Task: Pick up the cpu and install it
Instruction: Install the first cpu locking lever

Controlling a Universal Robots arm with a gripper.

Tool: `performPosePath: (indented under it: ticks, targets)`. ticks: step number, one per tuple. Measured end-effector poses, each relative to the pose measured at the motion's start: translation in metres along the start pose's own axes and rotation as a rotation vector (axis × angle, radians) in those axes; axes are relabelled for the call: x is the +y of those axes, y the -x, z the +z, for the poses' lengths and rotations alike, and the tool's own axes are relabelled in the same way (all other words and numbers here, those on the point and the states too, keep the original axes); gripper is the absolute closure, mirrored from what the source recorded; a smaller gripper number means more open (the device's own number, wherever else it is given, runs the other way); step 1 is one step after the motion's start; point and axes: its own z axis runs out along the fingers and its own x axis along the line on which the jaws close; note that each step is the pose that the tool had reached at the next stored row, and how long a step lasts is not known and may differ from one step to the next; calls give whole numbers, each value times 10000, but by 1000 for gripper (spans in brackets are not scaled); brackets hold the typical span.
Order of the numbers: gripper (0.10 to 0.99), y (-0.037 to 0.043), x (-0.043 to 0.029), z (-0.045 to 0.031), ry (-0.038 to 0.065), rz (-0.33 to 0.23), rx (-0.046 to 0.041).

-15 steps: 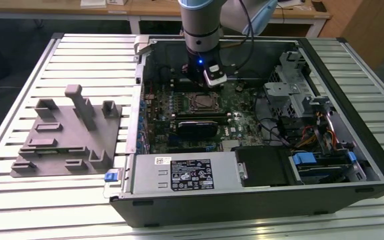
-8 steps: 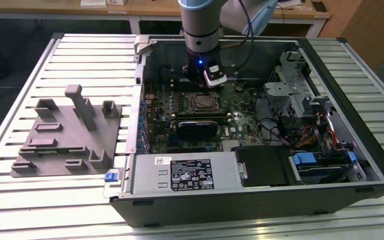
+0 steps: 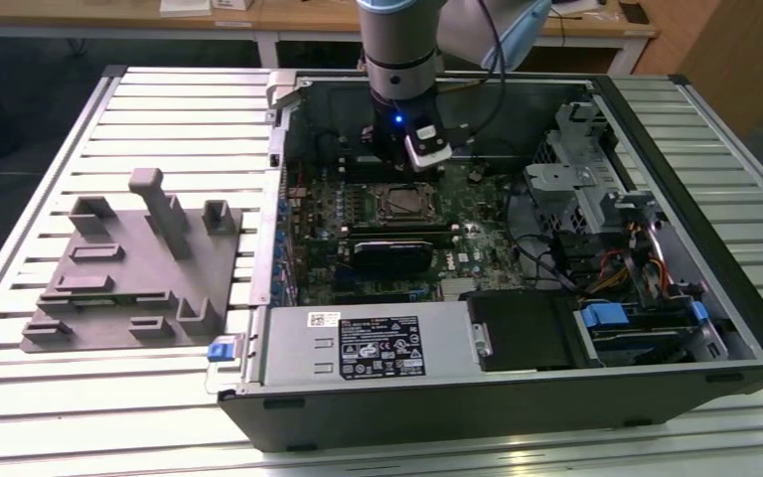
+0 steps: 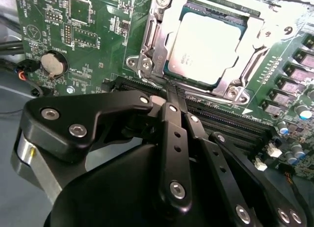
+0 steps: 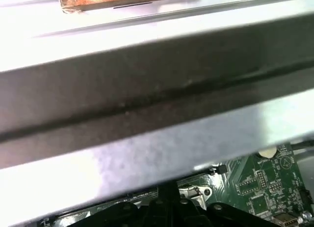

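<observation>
While the gripper (image 4: 171, 97) hung inside the open computer case (image 3: 699, 328), its black fingers (image 4: 169, 134) were pressed together on nothing, tips just short of the socket frame (image 4: 152, 55). At the upper centre of the second wrist view, the cpu (image 4: 203, 48) lay seated in that frame on the green motherboard (image 4: 98, 36)

A slatted metal table (image 3: 156, 99) carries everything. On it, toward the exterior view's left, lies a grey fixture plate (image 3: 136, 273) with upright blocks, flat on the slats. Just beside it, toward the exterior view's right, an open computer case (image 3: 515, 397) rests on its side on the table, its interior facing up. A small blue clip (image 3: 223, 349) sits at the case's near corner, between case and fixture.
</observation>
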Motion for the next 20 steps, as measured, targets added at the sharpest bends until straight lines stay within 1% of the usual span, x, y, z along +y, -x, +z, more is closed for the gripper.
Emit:
performPosePath:
  ticks: [11, 17, 18, 19, 20]
  targets:
    - [980, 20, 28, -163, -13, -2, -4]
    - [980, 21, 29, -167, -20, -4, -7]
    - [980, 20, 29, -167, -68, -8, -18]
    - [980, 21, 29, -167, -168, -22, -45]
    - [980, 21, 29, -167, -295, -41, -80]
